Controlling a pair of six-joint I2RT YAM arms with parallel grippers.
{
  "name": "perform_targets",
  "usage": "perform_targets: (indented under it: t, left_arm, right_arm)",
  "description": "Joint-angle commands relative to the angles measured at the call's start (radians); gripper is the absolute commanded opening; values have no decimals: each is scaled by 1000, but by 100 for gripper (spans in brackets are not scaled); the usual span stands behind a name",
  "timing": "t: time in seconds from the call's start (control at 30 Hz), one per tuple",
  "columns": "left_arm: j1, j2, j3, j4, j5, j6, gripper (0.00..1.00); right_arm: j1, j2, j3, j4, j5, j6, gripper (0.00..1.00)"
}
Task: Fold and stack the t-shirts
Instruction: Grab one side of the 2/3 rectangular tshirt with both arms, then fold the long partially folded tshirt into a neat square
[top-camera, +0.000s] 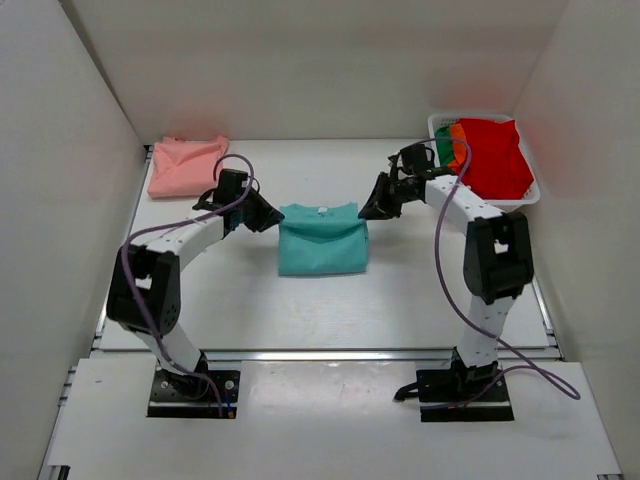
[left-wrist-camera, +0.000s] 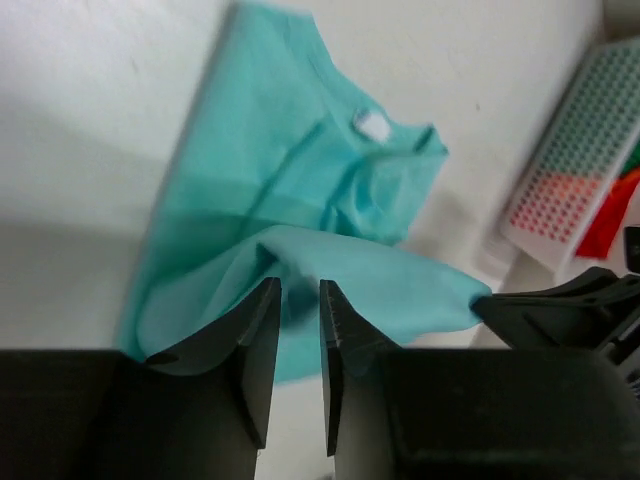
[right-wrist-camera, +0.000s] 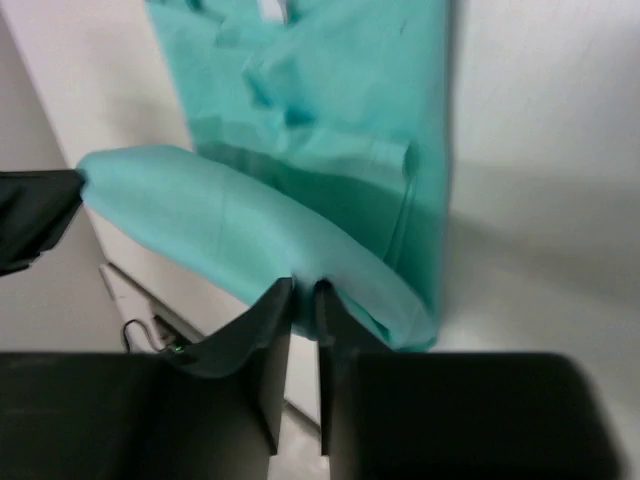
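Note:
A teal t-shirt (top-camera: 320, 245) lies in the middle of the table, folded over, with its collar at the far edge. My left gripper (top-camera: 268, 215) is at its far left corner and my right gripper (top-camera: 375, 205) is at its far right corner. In the left wrist view the gripper (left-wrist-camera: 300, 285) has a fold of the teal cloth (left-wrist-camera: 300, 170) between its fingers. In the right wrist view the gripper (right-wrist-camera: 303, 285) is opening on the teal cloth (right-wrist-camera: 330, 100). The edge hangs raised between them. A salmon pink t-shirt (top-camera: 185, 165) lies folded at the far left.
A white plastic basket (top-camera: 530, 195) stands at the far right, holding a red t-shirt (top-camera: 495, 155), a green one (top-camera: 445, 150) and some orange cloth (top-camera: 459, 145). The basket also shows in the left wrist view (left-wrist-camera: 575, 170). White walls close in the table on three sides.

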Motion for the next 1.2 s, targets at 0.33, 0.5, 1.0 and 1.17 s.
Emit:
perform_targets:
  t: [0.33,0.5,1.0,1.17]
  left_arm:
    - [150,155,113,297,-16,107,35]
    - [78,106,21,148,-27,262,49]
    - [-134,303,211,-208,-294,546,72]
    - [-166,383,289,-311,-334,620,70]
  right_arm:
    - [-82,241,367,150,18,-61,52]
    - [-85,154,258,94,37,-112,53]
    - [-125,-104,-53,123,42,-118,54]
    - [-138,-133,-64,131,39,-114,54]
